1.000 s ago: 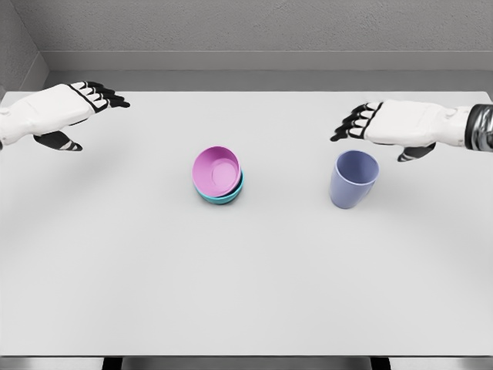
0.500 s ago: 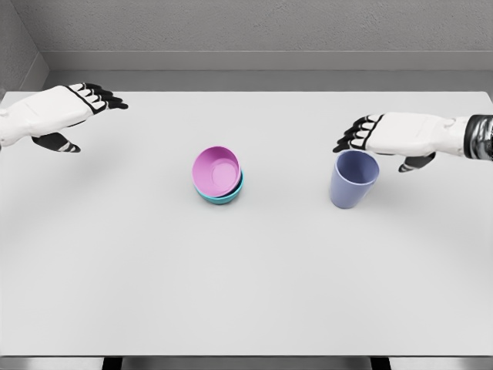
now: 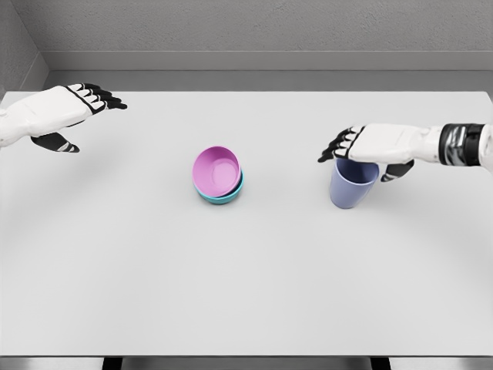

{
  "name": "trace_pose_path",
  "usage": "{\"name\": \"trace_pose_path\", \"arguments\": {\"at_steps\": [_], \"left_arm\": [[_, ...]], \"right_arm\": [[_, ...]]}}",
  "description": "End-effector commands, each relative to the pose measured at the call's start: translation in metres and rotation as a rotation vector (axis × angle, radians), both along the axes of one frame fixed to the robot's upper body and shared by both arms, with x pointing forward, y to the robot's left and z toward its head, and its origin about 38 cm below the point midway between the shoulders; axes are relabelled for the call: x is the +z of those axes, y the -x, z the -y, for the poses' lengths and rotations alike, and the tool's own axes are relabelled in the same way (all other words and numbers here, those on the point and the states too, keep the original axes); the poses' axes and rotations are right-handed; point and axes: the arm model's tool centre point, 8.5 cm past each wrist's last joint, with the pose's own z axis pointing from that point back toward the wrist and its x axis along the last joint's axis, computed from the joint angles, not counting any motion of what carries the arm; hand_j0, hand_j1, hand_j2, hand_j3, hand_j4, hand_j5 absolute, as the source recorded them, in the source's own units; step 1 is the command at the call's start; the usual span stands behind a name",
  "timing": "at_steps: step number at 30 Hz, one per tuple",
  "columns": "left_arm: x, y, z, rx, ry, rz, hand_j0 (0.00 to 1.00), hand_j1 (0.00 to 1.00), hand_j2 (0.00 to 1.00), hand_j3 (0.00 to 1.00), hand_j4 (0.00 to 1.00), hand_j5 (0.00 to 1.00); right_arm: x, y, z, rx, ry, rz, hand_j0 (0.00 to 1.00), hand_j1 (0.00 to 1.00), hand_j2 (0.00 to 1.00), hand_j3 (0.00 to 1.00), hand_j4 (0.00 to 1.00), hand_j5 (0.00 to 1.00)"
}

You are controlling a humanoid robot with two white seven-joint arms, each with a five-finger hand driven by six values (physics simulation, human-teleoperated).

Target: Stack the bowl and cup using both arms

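Observation:
A pink bowl (image 3: 216, 170) sits tilted inside a teal bowl (image 3: 228, 195) at the middle of the white table (image 3: 246, 285). To the right stands a blue-violet cup (image 3: 352, 184), upright. My right hand (image 3: 362, 148) hovers just over the cup's rim, palm down, fingers spread toward the left and thumb to the right of the cup; it hides the far part of the rim. It holds nothing. My left hand (image 3: 73, 112) floats at the far left of the table, fingers stretched out, empty, well away from the bowls.
The table's far edge meets a grey wall (image 3: 254, 31). The near edge (image 3: 246, 356) runs along the bottom of the view.
My right hand has moved left and down, from behind and to the right of the cup to right over its rim. The left hand has barely shifted. Bowls and cup stayed put.

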Motion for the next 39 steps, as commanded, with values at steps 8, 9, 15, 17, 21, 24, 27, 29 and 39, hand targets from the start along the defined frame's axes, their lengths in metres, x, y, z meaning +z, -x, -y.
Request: {"name": "trace_pose_path", "arguments": {"at_steps": [8,9,15,17,21,24,27,29,39], "left_arm": [[0.001,0.000,-0.001,0.002,0.005,0.001,1.00,1.00,1.00,1.00,1.00,1.00],[0.001,0.000,-0.001,0.002,0.005,0.001,1.00,1.00,1.00,1.00,1.00,1.00],[0.001,0.000,-0.001,0.002,0.005,0.001,1.00,1.00,1.00,1.00,1.00,1.00],[0.001,0.000,-0.001,0.002,0.005,0.001,1.00,1.00,1.00,1.00,1.00,1.00],[0.001,0.000,-0.001,0.002,0.005,0.001,1.00,1.00,1.00,1.00,1.00,1.00],[0.001,0.000,-0.001,0.002,0.007,0.000,1.00,1.00,1.00,1.00,1.00,1.00],[0.001,0.000,-0.001,0.002,0.007,0.000,1.00,1.00,1.00,1.00,1.00,1.00],[0.001,0.000,-0.001,0.002,0.007,0.000,1.00,1.00,1.00,1.00,1.00,1.00],[0.001,0.000,-0.001,0.002,0.005,0.001,1.00,1.00,1.00,1.00,1.00,1.00]], "right_arm": [[0.000,0.001,-0.007,0.015,-0.009,0.000,1.00,1.00,1.00,1.00,1.00,1.00],[0.000,0.001,-0.007,0.015,-0.008,0.001,1.00,1.00,1.00,1.00,1.00,1.00],[0.000,0.001,-0.004,0.011,0.001,0.001,0.72,0.72,0.72,0.72,0.72,0.72],[0.000,0.002,-0.003,0.008,0.005,0.002,0.72,0.72,0.72,0.72,0.72,0.72],[0.000,0.001,-0.002,0.007,0.005,0.003,0.72,0.72,0.72,0.72,0.72,0.72],[0.004,0.001,0.000,0.002,0.002,0.013,0.72,0.72,0.72,0.72,0.72,0.72],[0.009,-0.001,0.001,-0.002,-0.001,0.022,0.72,0.72,0.72,0.72,0.72,0.72],[0.015,-0.003,0.004,-0.012,-0.012,0.039,0.73,0.73,0.73,0.73,0.73,0.73],[0.029,-0.003,-0.007,0.020,-0.020,0.073,0.73,0.73,0.73,0.73,0.73,0.73]]}}
